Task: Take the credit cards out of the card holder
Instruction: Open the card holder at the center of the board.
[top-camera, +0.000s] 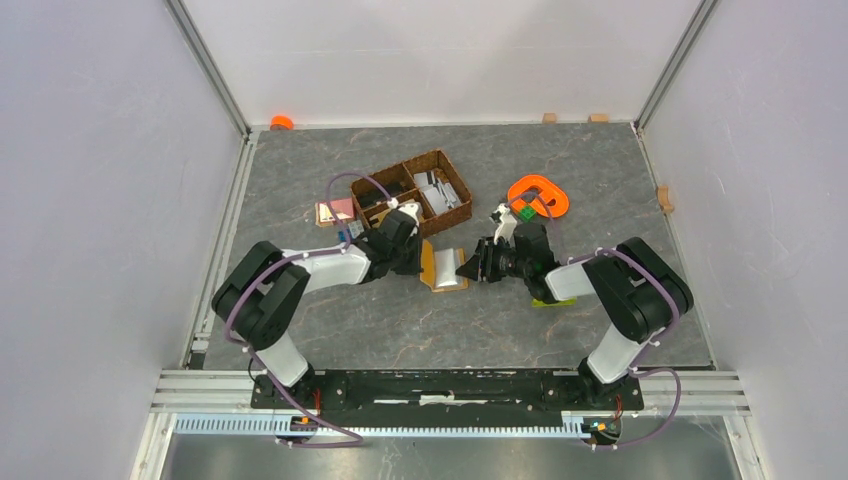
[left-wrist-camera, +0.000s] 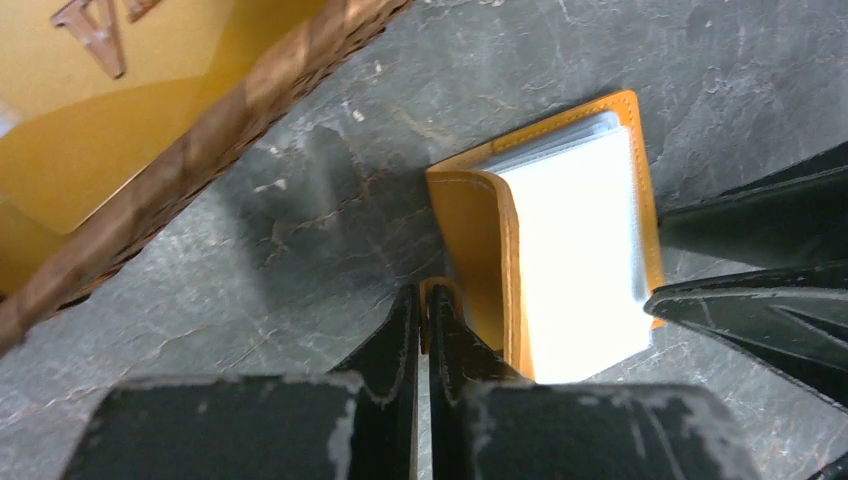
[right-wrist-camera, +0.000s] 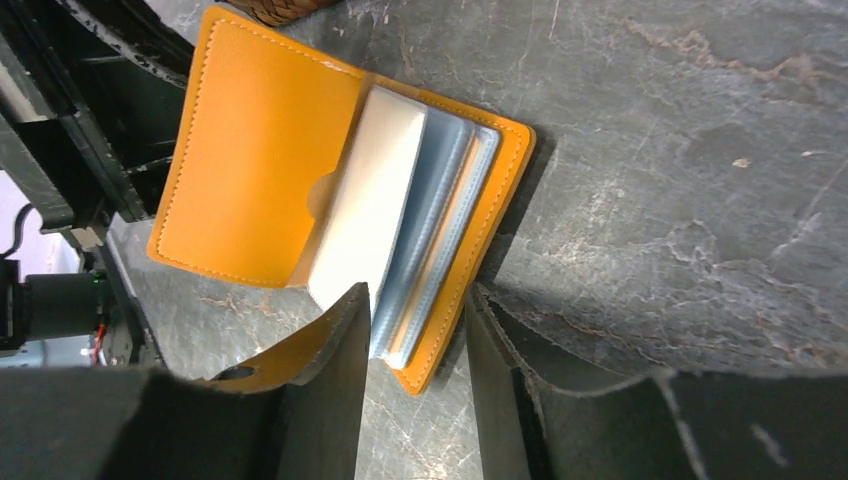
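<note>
Grey table (top-camera: 600, 180) — basket (top-camera: 458, 183), card holder (top-camera: 432, 268), ring (top-camera: 555, 203)

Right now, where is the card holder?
In the top view the card holder lies open on the table, mid-scene between the left gripper and right gripper, just nearer than the wicker basket.

left arm (top-camera: 330, 268) and right arm (top-camera: 590, 280) match: white shells, chunky black joints, thin purple cables (top-camera: 358, 177) looping along each. up close now, left gripper (left-wrist-camera: 425, 300) shows matte black fingers, edges scuffed pale; right gripper (right-wrist-camera: 415, 310) the same black, worn.
</note>
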